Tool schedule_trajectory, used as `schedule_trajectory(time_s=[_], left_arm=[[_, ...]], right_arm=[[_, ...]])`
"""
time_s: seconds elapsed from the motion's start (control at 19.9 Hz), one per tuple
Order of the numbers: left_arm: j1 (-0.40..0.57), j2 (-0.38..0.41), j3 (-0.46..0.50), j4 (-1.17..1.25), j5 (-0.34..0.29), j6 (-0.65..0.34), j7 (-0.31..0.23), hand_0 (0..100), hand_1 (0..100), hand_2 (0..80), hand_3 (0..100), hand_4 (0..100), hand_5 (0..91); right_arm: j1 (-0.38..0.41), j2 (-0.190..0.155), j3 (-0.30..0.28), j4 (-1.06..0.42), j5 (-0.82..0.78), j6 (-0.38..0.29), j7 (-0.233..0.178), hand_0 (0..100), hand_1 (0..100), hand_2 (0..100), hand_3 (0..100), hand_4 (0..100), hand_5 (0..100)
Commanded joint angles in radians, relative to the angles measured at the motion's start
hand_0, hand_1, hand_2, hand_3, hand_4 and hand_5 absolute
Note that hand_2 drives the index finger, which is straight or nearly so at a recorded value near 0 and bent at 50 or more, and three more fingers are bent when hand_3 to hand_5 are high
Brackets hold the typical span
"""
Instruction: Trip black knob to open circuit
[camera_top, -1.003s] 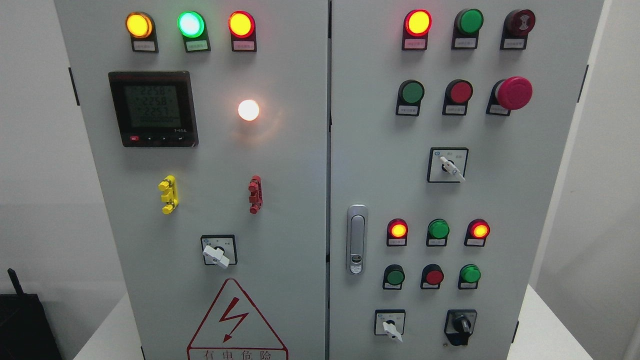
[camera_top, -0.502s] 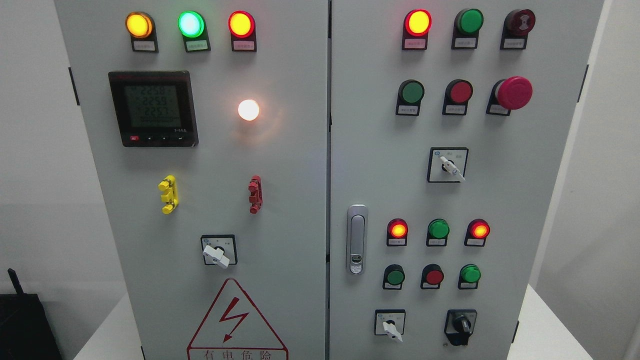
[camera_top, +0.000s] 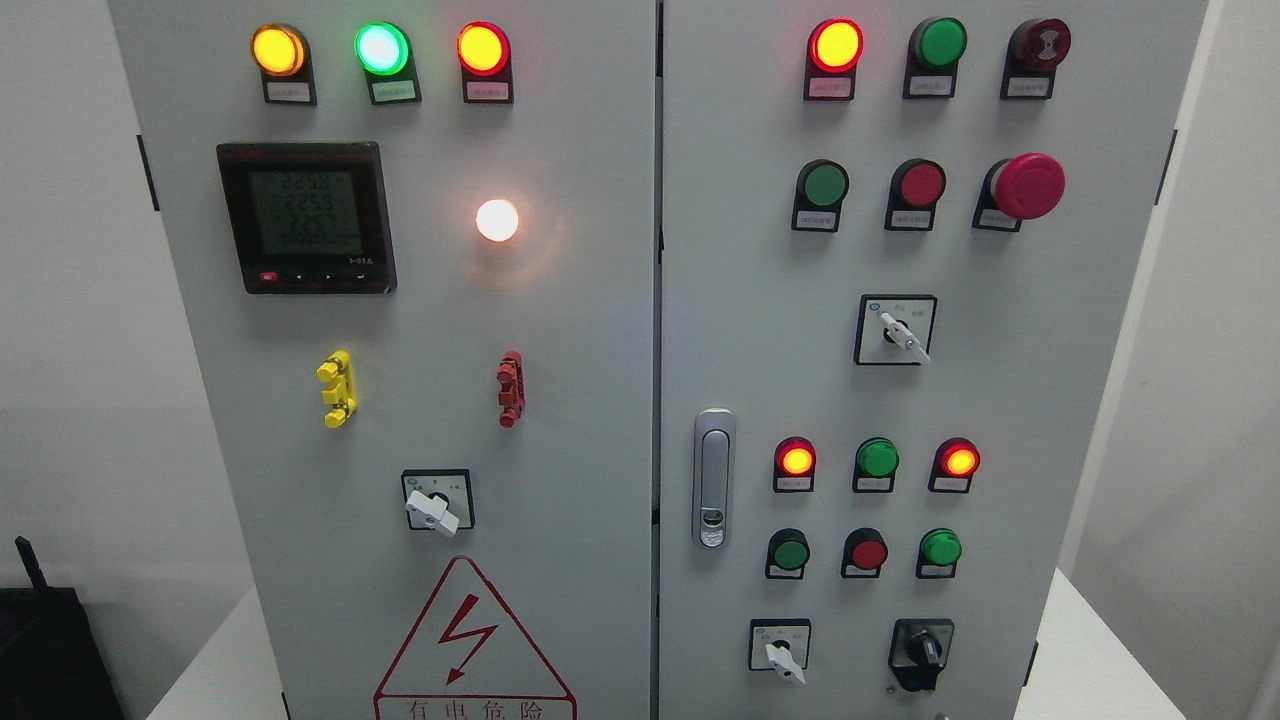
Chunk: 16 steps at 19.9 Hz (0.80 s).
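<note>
Grey cabinet (camera_top: 600, 330): two doors side by side, filling most of the head view, standing on a white table (camera_top: 1090, 640).

Left door (camera_top: 420, 300): black meter (camera_top: 306, 217) with a lit screen at upper left. A red-bordered warning triangle (camera_top: 474, 645) with a lightning bolt sits at the bottom, cut off by the lower edge. Three lit lamps run across the top: amber (camera_top: 277, 50), green (camera_top: 382, 48), red-ringed amber (camera_top: 483, 48). One white lamp (camera_top: 497, 220) glows right of the meter. A yellow clip (camera_top: 337, 388) and a red clip (camera_top: 510, 388) sit at mid height, well apart. A white-handled switch (camera_top: 436, 502) sits just above the triangle.

Right door (camera_top: 1000, 380): silver latch handle (camera_top: 714, 478) near its left edge. Red mushroom button (camera_top: 1026, 186) at upper right, beside a round red button (camera_top: 921, 184) and a green button (camera_top: 826, 184). A white-lever switch (camera_top: 895, 329) sits at the middle. Below it are two rows of three small lamps and buttons.

Black knob (camera_top: 922, 652): lower right corner of the right door, on a dark square plate, right of a small white-lever switch (camera_top: 780, 648). Its grip stands close to upright. Nothing touches it.

Dark box (camera_top: 45, 650): lower left corner, beside the cabinet.

Robot hands: neither appears, so whether they are open or closed cannot be told.
</note>
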Motion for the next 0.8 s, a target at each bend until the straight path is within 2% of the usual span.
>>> schedule_trajectory(time_s=[0.0, 0.75], left_arm=[[0.0, -0.001, 0.001, 0.001, 0.002, 0.001, 0.0, 12, 39, 0.0, 0, 0, 0.0], [0.0, -0.001, 0.001, 0.001, 0.002, 0.0, 0.0, 12, 39, 0.0, 0, 0, 0.0]], right_arm=[[-0.029, 0.0, -0.011, -0.027, -0.021, 0.008, 0.004, 100, 95, 0, 100, 100, 96], [-0.069, -0.008, -0.01, 0.015, -0.041, 0.011, 0.006, 100, 97, 0, 100, 100, 95]])
